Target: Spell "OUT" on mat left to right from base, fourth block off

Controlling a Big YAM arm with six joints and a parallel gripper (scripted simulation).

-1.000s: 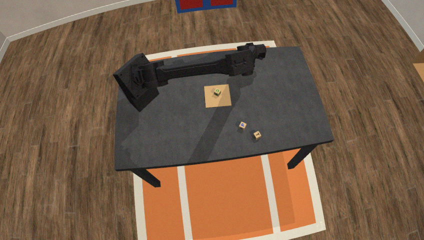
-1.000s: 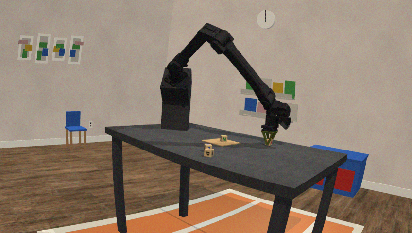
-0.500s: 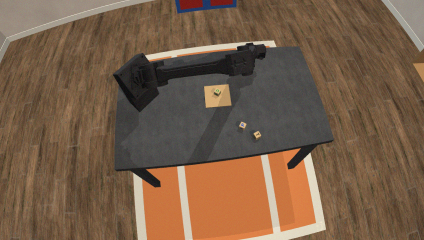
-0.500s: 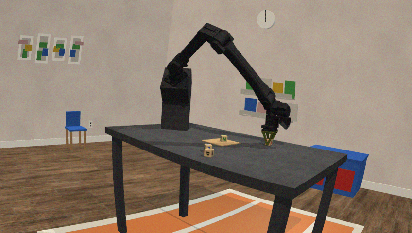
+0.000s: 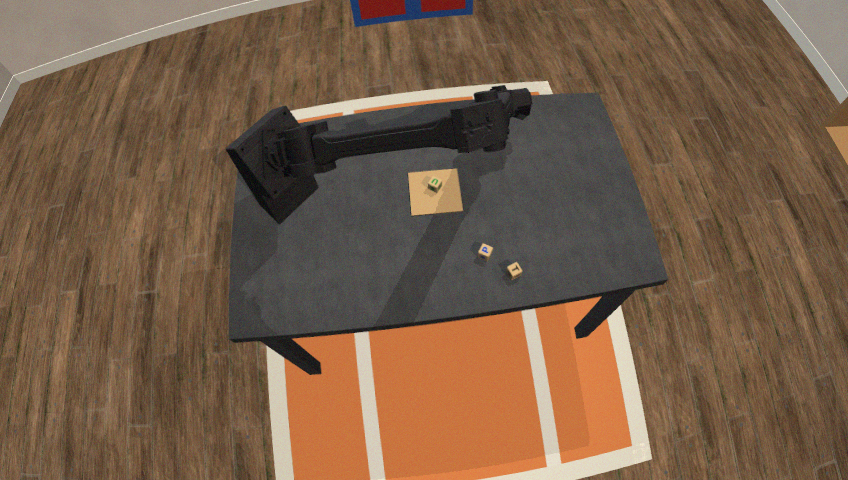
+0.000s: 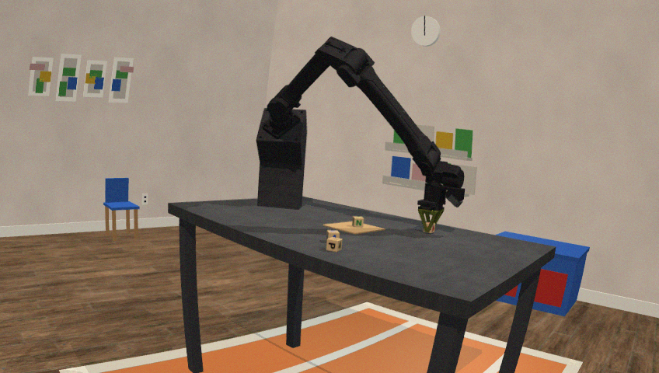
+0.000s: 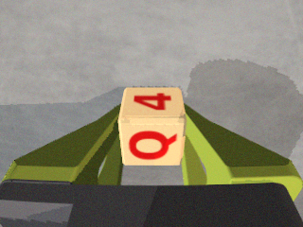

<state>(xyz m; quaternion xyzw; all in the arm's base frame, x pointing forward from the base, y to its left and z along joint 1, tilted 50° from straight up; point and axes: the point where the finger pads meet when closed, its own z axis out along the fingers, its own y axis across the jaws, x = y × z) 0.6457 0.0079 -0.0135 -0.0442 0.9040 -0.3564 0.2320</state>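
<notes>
My gripper (image 7: 152,113) is shut on a wooden block with a red Q and a red 4 on its visible faces (image 7: 151,135). In the side view the gripper (image 6: 430,222) holds it low over the far side of the table, right of the mat; I cannot tell whether it touches the table. The overhead view hides it under the arm. The tan mat (image 5: 434,193) lies flat with a green-lettered block (image 5: 435,183) on it. A blue P block (image 5: 485,250) and a T block (image 5: 515,270) lie close together off the mat, toward the front.
The robot base (image 5: 274,160) stands at the table's back left, with the arm stretching along the far edge. The table's far edge is close behind the gripper. A blue and red box (image 6: 550,272) stands on the floor beyond the table.
</notes>
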